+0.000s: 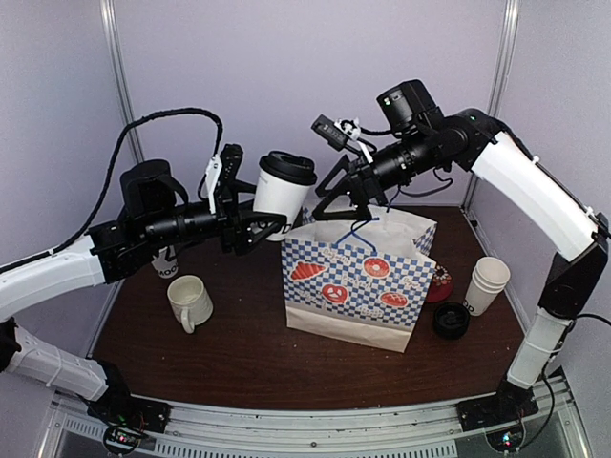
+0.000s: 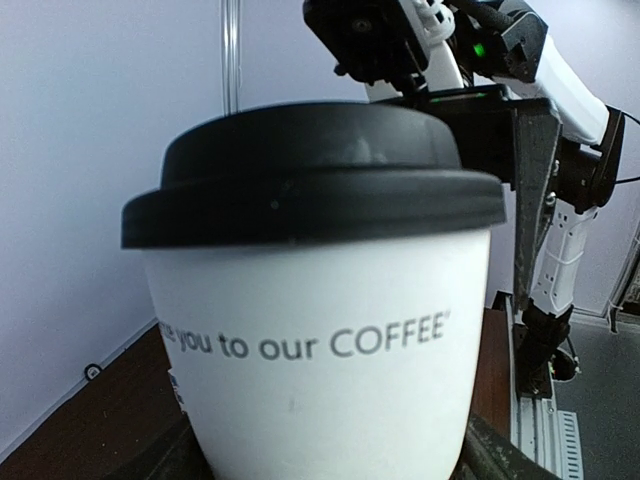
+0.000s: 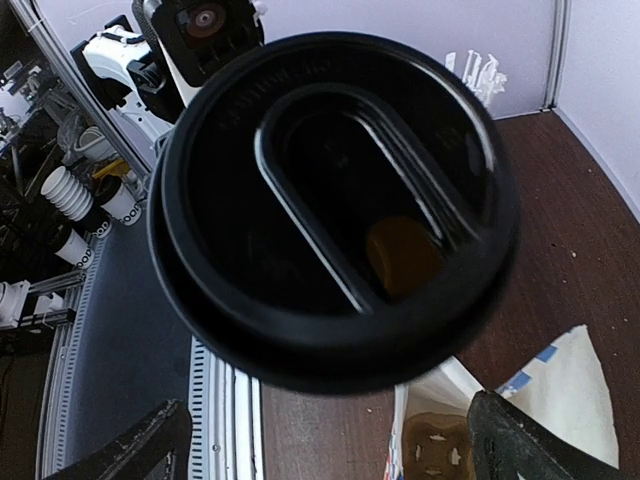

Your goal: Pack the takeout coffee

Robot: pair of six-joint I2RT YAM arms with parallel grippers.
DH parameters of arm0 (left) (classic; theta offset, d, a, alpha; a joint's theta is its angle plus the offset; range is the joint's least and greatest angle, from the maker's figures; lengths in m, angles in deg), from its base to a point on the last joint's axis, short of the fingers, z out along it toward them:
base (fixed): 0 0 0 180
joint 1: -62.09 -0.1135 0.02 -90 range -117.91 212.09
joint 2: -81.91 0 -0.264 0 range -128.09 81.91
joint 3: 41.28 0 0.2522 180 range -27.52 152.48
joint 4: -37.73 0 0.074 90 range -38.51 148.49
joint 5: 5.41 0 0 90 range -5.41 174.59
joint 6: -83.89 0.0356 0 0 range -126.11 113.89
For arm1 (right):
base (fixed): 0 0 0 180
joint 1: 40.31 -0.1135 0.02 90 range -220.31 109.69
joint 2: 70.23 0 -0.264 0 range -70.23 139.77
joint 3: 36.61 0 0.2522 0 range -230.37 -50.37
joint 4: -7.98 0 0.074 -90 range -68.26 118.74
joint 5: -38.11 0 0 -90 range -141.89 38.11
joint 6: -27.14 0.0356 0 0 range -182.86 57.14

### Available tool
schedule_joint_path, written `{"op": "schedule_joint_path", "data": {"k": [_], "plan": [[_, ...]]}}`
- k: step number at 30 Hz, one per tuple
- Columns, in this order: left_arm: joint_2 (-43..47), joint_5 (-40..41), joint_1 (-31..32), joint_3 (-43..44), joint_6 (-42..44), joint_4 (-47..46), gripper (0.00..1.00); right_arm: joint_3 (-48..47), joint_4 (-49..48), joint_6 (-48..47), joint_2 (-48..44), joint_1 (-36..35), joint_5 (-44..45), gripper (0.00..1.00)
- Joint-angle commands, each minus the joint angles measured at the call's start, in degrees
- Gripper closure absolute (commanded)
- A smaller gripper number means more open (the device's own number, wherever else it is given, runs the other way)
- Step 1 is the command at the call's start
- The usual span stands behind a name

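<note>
Takeout coffee (image 1: 284, 194) hangs aloft beside the paper bag (image 1: 358, 286), clasped low in your left gripper (image 1: 267, 227); your right gripper (image 3: 335, 440) gapes empty. Expect a thin, crushable wall: squeeze the lower body gently, never the lid (image 3: 335, 205).

The table (image 1: 239, 353) is seen from above and behind the arm bases (image 1: 124, 412), facing the back wall (image 1: 286, 57). The coffee cup (image 1: 282, 196) (image 2: 320, 380) (image 3: 335, 210), shared by all views, is seen side-on at very close range from the left wrist, towards the right arm (image 2: 575, 95), and from closely above by the right wrist.
</note>
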Motion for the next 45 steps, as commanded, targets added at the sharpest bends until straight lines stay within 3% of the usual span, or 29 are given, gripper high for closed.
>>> {"op": "schedule_joint_path", "data": {"k": [1,17,25,32,37,40,42,45], "plan": [[0.97,-0.98,0.52,-0.66,0.94,-4.16,0.23,-3.35,-2.23,2.18,0.55,-2.53,-0.31,0.01],[-0.89,-0.33,2.10,-4.33,-11.01,-20.67,0.20,-5.63,-7.99,8.93,3.30,-3.58,-1.67,0.01],[-2.79,0.23,3.38,-3.74,-12.01,-23.33,0.19,-6.64,-10.14,11.32,4.14,-4.47,-5.91,0.01],[-3.62,0.04,3.99,-3.72,-12.20,-23.43,0.18,-6.68,-11.10,12.08,3.99,-4.48,-7.69,0.05],[-3.64,0.35,4.23,-3.64,-12.29,-23.07,0.17,-6.34,-11.84,12.47,3.96,-4.48,-8.91,0.17],[-3.29,1.83,4.44,-3.46,-12.16,-21.81,0.11,-5.89,-12.03,12.42,3.93,-4.52,-8.77,0.21],[-2.49,3.94,4.65,-3.33,-11.65,-19.37,0.04,-5.36,-11.71,11.92,3.91,-4.41,-8.30,0.22],[0.64,7.45,4.67,-1.65,-10.07,-8.64,0.03,-4.39,-10.59,10.01,3.28,-4.41,-7.30,0.22]]}}
